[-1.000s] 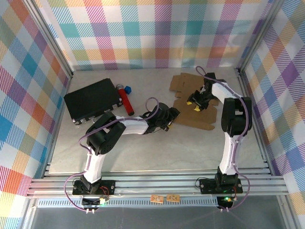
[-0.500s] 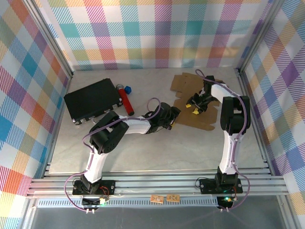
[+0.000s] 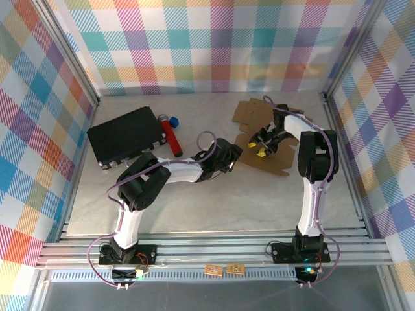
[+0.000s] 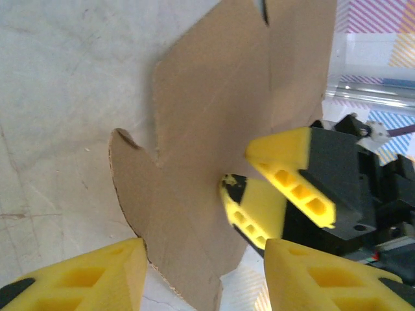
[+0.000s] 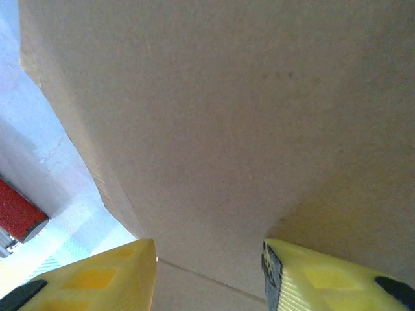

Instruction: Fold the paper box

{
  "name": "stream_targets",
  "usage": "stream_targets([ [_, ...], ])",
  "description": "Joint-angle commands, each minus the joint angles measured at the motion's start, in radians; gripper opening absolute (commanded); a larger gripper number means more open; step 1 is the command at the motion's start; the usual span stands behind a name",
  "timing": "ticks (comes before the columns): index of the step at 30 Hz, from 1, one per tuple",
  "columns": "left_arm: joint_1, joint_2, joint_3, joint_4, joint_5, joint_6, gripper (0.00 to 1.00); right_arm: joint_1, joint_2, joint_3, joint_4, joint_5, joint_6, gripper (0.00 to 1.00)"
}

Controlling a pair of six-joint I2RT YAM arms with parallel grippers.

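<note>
Lifting a side flap of the cardboard sheet (image 3: 249, 113) is the step in hand, I reckon, so it's early in the fold. The sheet lies right of centre in the overhead view, and its left edge looks raised off the table (image 3: 194, 201). My left claw (image 4: 204, 259) is spread, w/ the sheet's edge btwn the pads, not gripped. My right claw (image 5: 209, 253) has its pads apart on the cardboard; can't tell if it's pinching. Next I should close left on the edge, then bend along the crease.

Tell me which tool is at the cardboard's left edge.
The left tool: it straddles the paper box's left flap, while the right tool sits further in, over the sheet's middle.
</note>
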Motion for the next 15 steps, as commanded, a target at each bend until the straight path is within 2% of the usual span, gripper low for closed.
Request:
stream_targets([
  [1,-0.010,-0.048,0.011,0.022,0.010,0.036,0.49,0.026,0.024,0.007,-0.045,-0.057,0.026,0.48],
  [5,-0.011,0.016,0.029,0.022,0.080,0.009,0.47,0.028,0.022,0.001,-0.036,-0.074,0.042,0.47],
  [11,-0.014,0.018,0.027,0.009,0.069,0.023,0.44,0.029,0.023,0.002,-0.040,-0.068,0.043,0.46],
  [13,-0.018,-0.028,0.043,-0.118,0.034,0.044,0.52,0.029,0.022,0.004,-0.043,-0.061,0.042,0.46],
  [15,-0.020,-0.065,0.053,-0.263,0.008,0.018,0.56,0.029,0.021,0.003,-0.038,-0.068,0.049,0.46],
])
